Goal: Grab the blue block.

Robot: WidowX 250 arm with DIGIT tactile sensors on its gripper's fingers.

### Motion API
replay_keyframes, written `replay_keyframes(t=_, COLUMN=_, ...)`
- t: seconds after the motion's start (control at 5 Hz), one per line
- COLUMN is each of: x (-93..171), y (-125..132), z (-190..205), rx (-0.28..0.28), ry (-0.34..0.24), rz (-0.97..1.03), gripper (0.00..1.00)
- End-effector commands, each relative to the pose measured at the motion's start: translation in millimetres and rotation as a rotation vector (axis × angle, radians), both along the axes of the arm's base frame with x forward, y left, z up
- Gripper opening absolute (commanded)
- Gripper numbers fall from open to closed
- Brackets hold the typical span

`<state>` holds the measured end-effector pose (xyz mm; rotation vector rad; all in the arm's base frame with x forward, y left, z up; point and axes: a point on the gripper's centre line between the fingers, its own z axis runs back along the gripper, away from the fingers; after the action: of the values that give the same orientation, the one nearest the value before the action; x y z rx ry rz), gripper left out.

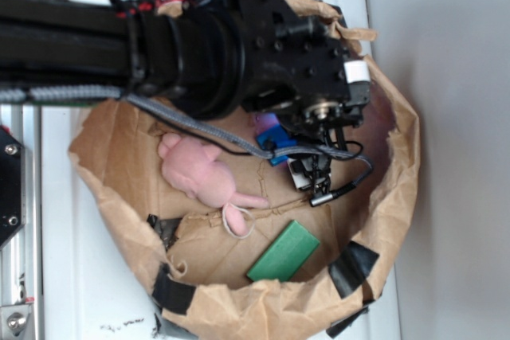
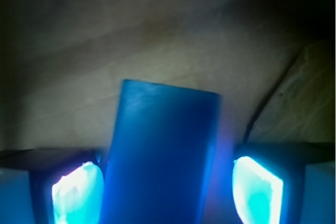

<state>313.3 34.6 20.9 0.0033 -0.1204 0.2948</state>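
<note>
Exterior view: black robot arm is reaching from the left over a crumpled brown paper bag (image 1: 398, 197) lying open on a white surface (image 1: 88, 292). Black gripper (image 1: 296, 147) is hanging low inside the bag, hiding most of the flat bright blue block (image 1: 275, 139). Pink plush toy (image 1: 203, 174) is lying just left of the block; a flat green rectangular block (image 1: 284, 252) is resting nearer the bag's lower rim, well apart. Wrist view: the blue block (image 2: 160, 161) is sitting between two glowing finger pads (image 2: 77, 192); the left pad is nearly touching it, the right is showing a narrow gap. Jaws are standing open around it.
</note>
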Motion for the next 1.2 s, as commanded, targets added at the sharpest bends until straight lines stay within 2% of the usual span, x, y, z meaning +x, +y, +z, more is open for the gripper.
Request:
replay_keyframes(t=0.0, x=10, y=0, z=14, rx=0.007, ry=-0.074, rz=0.02, gripper=0.0)
replay_keyframes(t=0.4, x=10, y=0, z=64, rx=-0.052, ry=-0.07, rz=0.066, gripper=0.0)
replay_keyframes(t=0.6, x=-1, y=-1, z=105, rx=-0.147, ry=-0.022, rz=0.074, gripper=0.0)
replay_keyframes(t=0.8, x=-12, y=4, z=135, rx=-0.183, ry=-0.009, rz=0.082, gripper=0.0)
replay_keyframes(t=1.0, x=-22, y=6, z=141, rx=-0.179, ry=-0.052, rz=0.058, gripper=0.0)
